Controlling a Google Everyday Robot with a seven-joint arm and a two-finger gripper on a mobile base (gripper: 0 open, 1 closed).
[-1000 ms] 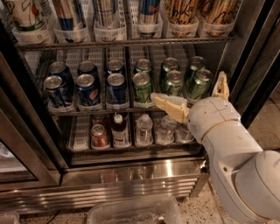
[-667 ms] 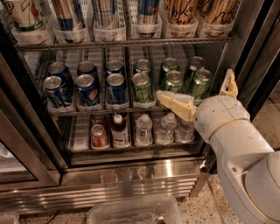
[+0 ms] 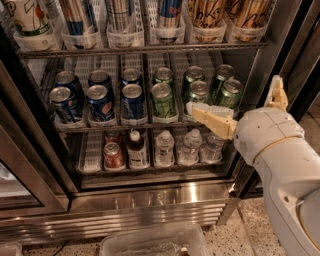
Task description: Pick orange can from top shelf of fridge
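Observation:
Two orange cans (image 3: 206, 13) (image 3: 247, 13), gold with black scribbles, stand in clear lane trays at the right end of the top shelf (image 3: 145, 49) of the fridge (image 3: 150, 202); their tops are cut off by the picture's edge. My gripper (image 3: 233, 95) is open and empty. It hangs in front of the right end of the middle rack, below the orange cans. One finger (image 3: 210, 117) points left across the green cans, the other (image 3: 276, 92) points up by the right door frame.
Tall blue-and-silver cans (image 3: 170, 12) and white cans fill the rest of the top shelf. Short blue cans (image 3: 100, 102) and green cans (image 3: 162, 97) stand on the middle rack. Bottles (image 3: 164, 147) and a red can (image 3: 113, 155) stand below. A clear plastic bin (image 3: 150, 244) lies on the floor.
My gripper and arm have moved a little to the right and slightly up, still in front of the green cans. Nothing was taken hold of.

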